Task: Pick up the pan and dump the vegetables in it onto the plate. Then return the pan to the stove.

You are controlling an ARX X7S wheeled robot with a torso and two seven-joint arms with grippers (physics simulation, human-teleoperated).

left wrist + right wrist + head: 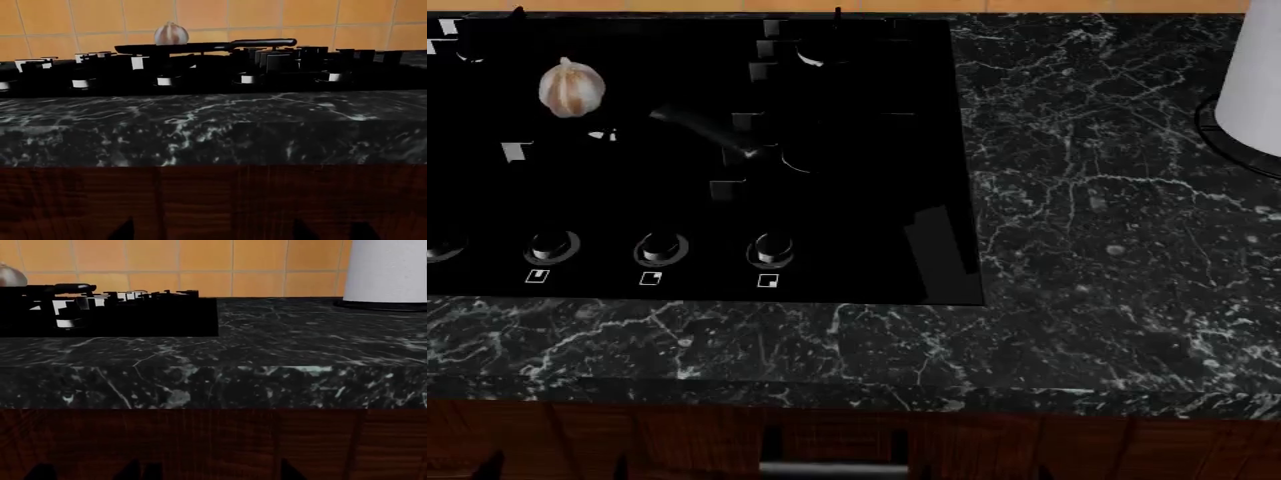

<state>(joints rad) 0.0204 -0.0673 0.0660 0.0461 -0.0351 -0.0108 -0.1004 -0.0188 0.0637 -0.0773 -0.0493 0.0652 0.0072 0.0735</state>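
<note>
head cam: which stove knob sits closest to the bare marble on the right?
The rightmost knob in the front row of the stove, above the third white square mark. The other two full knobs sit further left; a fourth is cut off at the frame edge.

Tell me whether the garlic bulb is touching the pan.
Touching. In the left wrist view, the garlic bulb sits directly on the pan, its base meeting the flat black pan with no gap; the pan rests on the stove.
</note>
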